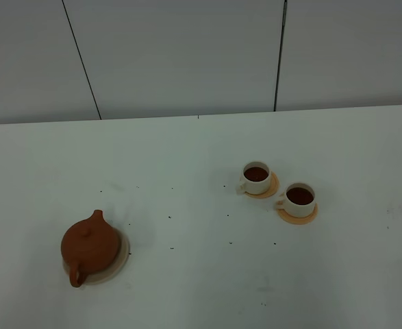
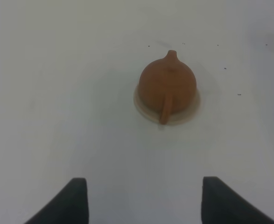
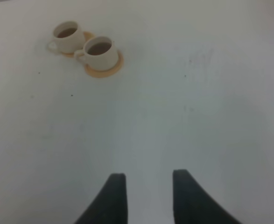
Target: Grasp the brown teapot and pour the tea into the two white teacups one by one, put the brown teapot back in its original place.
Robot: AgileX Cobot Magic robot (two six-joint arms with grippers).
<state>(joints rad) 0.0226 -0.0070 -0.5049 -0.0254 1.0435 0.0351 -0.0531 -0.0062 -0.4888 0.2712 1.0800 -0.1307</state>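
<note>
Exterior high view: the brown teapot (image 1: 90, 247) sits upright on the pale coaster plate (image 1: 122, 255) at the near left of the bench (image 1: 187, 274). The two white teacups (image 1: 257, 178) (image 1: 300, 199) stand on orange saucers (image 1: 272, 188) at the right, well apart from the teapot, and both show dark tea (image 1: 256, 173) inside. Judged from this layout, pouring appears complete and the teapot is on its original place.

Left wrist view: the left gripper (image 2: 144, 198) is released, jaws spread wide with nothing between them. The teapot (image 2: 167, 86) lies straight ahead of it and apart from it. The teapot's long axis, handle (image 2: 166, 110) to spout (image 2: 172, 54), runs in line with the gripper's approach, with the handle on the side nearest the gripper.

Right wrist view: the right gripper (image 3: 149, 198) holds nothing; its jaws stand parted by a narrow gap. The teacups (image 3: 67, 36) (image 3: 101, 52) lie ahead and off to one side of it.

The left arm is the nearer arm to the teapot. Any further grasp would call for a straight advance onto the handle.
</note>
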